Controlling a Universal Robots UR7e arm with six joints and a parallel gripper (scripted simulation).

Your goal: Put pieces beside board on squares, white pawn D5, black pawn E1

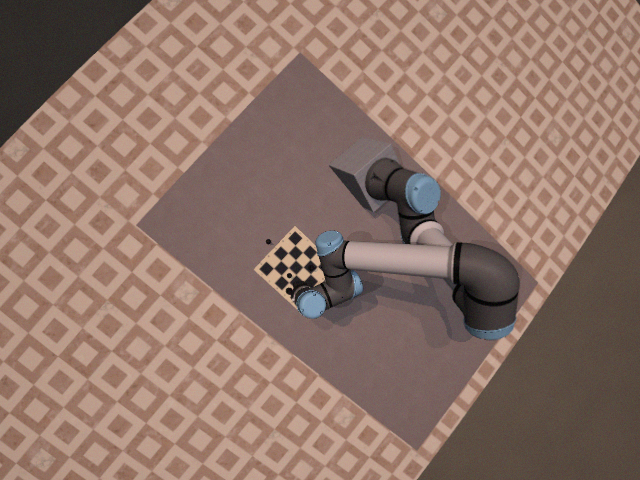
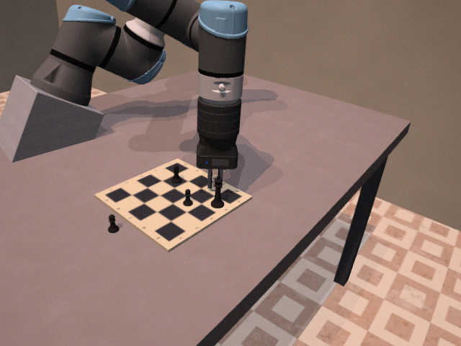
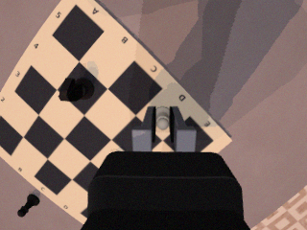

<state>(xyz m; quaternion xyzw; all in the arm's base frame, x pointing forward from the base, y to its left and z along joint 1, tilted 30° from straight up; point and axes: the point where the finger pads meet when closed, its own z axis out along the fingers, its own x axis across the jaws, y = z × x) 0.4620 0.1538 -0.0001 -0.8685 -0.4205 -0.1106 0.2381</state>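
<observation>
Arm [image 1: 330, 279] hides board [image 1: 281, 258] corner; edge letters [image 3: 122, 38] readable in wrist view.
</observation>
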